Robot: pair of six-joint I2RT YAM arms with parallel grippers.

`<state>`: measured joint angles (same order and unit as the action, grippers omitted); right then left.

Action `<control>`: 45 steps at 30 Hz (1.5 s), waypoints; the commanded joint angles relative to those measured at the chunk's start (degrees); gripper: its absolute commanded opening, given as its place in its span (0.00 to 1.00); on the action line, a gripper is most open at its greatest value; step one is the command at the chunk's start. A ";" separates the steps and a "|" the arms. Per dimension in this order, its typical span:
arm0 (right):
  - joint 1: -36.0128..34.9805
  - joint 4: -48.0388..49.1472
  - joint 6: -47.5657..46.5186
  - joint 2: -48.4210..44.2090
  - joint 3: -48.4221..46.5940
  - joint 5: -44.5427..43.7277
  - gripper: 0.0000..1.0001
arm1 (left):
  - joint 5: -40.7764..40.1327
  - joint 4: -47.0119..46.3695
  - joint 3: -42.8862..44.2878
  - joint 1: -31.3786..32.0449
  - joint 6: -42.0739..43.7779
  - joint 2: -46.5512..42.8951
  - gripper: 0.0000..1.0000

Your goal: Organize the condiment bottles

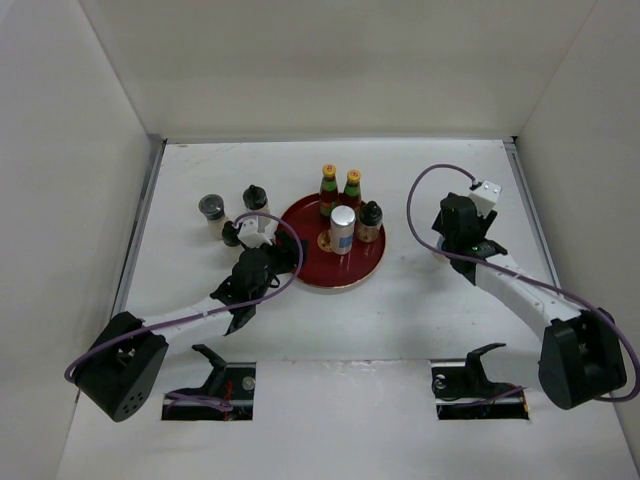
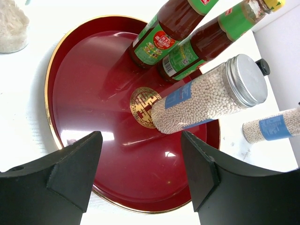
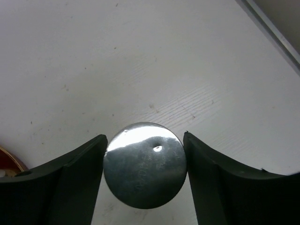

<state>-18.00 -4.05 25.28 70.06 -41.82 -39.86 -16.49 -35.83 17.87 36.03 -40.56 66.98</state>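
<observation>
Jaws of the left gripper point(image 2: 140, 138) are being held apart with nothing between them, low over the left edge of the round red tray point(image 2: 93, 154), which is being borne by the white worktop point(image 1: 400, 330). Jaws of the right gripper point(image 3: 145, 138) are being set close on either side of a silver lid point(image 3: 144, 168) belonging to a bottle that is standing on the worktop well to the right of the tray. Those jaws are now being closed on that lid. On the tray, a blue-banded shaker point(image 2: 206, 96) filled with pale beads is being carried upright near the gold emblem point(image 2: 145, 105) at the centre, and a black-capped jar point(image 1: 370, 222) is being carried at the right edge. Left of the tray and off it, a grey-lidded jar point(image 1: 211, 210) and a black-capped bottle point(image 1: 256, 198) are being supported by the worktop, near each other. Farthest back, an orange-capped sauce bottle point(image 1: 328, 188) and a second orange-capped bottle point(image 1: 352, 188) are being carried side by side at the tray's far rim.
</observation>
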 commanded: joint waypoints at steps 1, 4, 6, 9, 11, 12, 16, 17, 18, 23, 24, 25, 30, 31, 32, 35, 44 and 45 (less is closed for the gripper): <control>0.03 1.86 2.23 0.43 0.34 1.62 0.67 | 0.32 -3.45 0.41 0.05 -0.31 -0.80 0.66; -0.32 1.16 1.97 -0.89 -0.89 0.49 0.52 | 0.84 -3.45 0.41 -0.31 -0.66 -0.01 0.66; -3.56 0.63 1.36 -3.51 -1.68 -1.44 0.49 | 0.41 -3.45 0.50 0.13 -0.23 -0.45 0.66; -9.09 -0.51 -0.92 -6.25 -4.31 -2.16 0.48 | -0.03 -3.45 0.59 0.05 0.04 -0.10 0.66; -13.05 -1.57 -1.81 -6.95 -6.07 -2.16 0.49 | -0.03 -3.36 0.59 -0.04 0.12 -0.18 0.66; -14.98 -1.40 -1.46 -7.39 -6.51 -1.98 0.49 | -0.21 -3.45 0.68 0.13 0.30 -0.27 0.66; -21.49 2.46 -0.58 -6.96 -8.01 1.79 0.49 | -1.44 -3.54 1.47 1.01 0.74 1.04 0.66; -22.55 3.86 -0.75 -6.17 -8.45 2.76 0.49 | -1.87 -3.54 1.47 1.10 0.83 1.13 0.66; -23.60 5.36 -0.93 -5.30 -8.71 3.46 0.49 | -2.49 -3.54 1.55 1.45 0.92 1.22 0.66; -25.55 13.18 -1.81 -0.38 -9.33 8.29 0.49 | -6.00 -3.28 1.64 2.51 1.71 0.61 0.66; -25.72 14.33 -1.98 0.68 -9.59 8.83 0.49 | -6.36 -3.19 1.73 2.51 1.97 0.35 0.66; -25.99 15.12 -1.99 1.65 -9.77 9.18 0.49 | -6.80 -3.01 1.82 2.51 2.15 0.34 0.66; -26.16 18.29 -2.25 6.66 -10.12 10.41 0.49 | -8.47 -1.61 2.52 2.51 2.76 0.08 0.66; -26.43 18.29 -2.25 7.36 -10.21 10.15 0.50 | -8.56 -1.52 2.70 2.51 2.85 0.43 0.66; -26.60 18.38 -2.25 8.07 -10.12 9.80 0.50 | -8.47 -1.43 2.96 2.25 3.02 0.61 0.66; -26.78 18.03 -2.51 10.00 -10.47 9.27 0.50 | -8.64 -0.99 3.40 2.16 3.11 0.78 0.66; -28.27 16.45 -3.92 13.52 -12.05 5.84 0.74 | -8.65 1.29 4.37 0.93 2.85 -0.71 0.66; -28.27 16.45 -3.83 13.43 -12.05 5.93 0.76 | -8.65 2.25 4.72 0.66 2.50 -1.06 0.66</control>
<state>-45.47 7.49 21.61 83.85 -50.63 -32.32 -24.10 -34.04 20.03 37.47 -38.28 67.99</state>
